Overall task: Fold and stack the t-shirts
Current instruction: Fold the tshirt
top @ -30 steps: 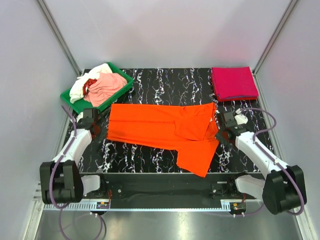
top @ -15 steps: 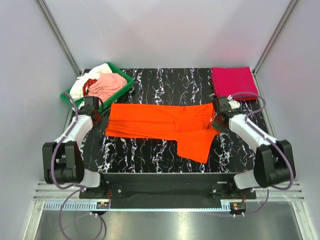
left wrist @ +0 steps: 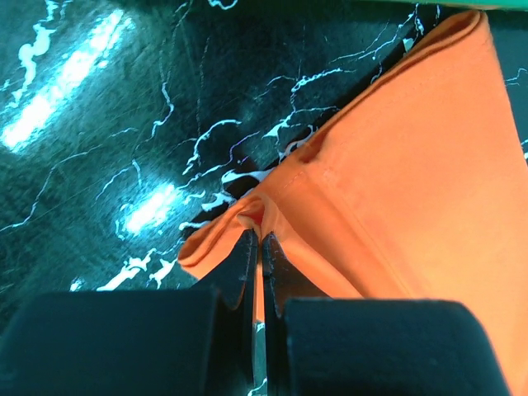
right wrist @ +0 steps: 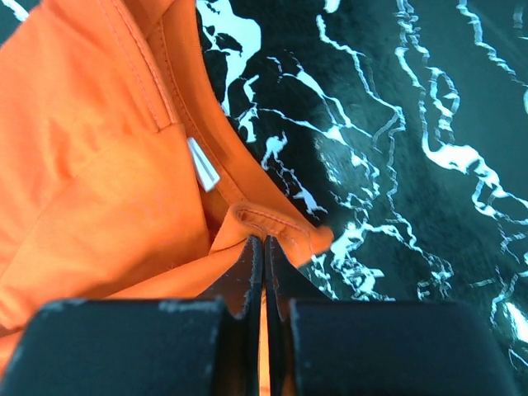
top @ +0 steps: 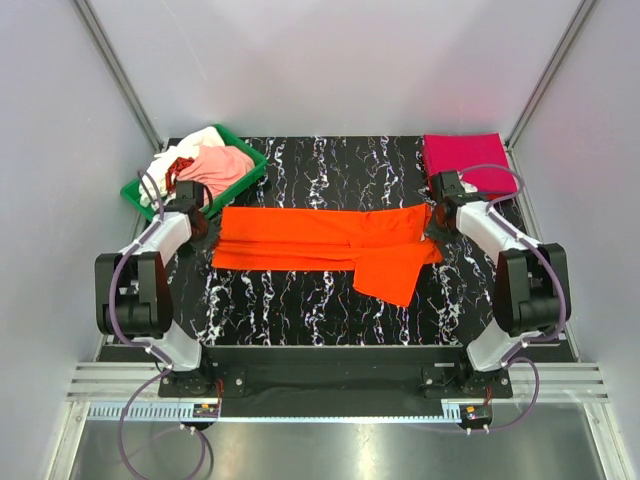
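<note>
The bright orange t-shirt lies stretched across the black marbled table as a long band, with a flap hanging toward the front right. My left gripper is shut on its left corner, seen in the left wrist view. My right gripper is shut on its right end beside the collar, seen in the right wrist view. A folded magenta-pink t-shirt lies at the back right corner. Pale pink, white and red t-shirts sit crumpled in the green tray.
The green tray stands at the back left, close behind my left gripper. Grey walls and metal posts enclose the table. The white collar label of the orange t-shirt shows in the right wrist view.
Both grippers have moved away from the arm bases toward the back, folding the orange t-shirt's front edge back over the rest of it. The t-shirt now lies in a narrower band, its back edge still in the same place.
</note>
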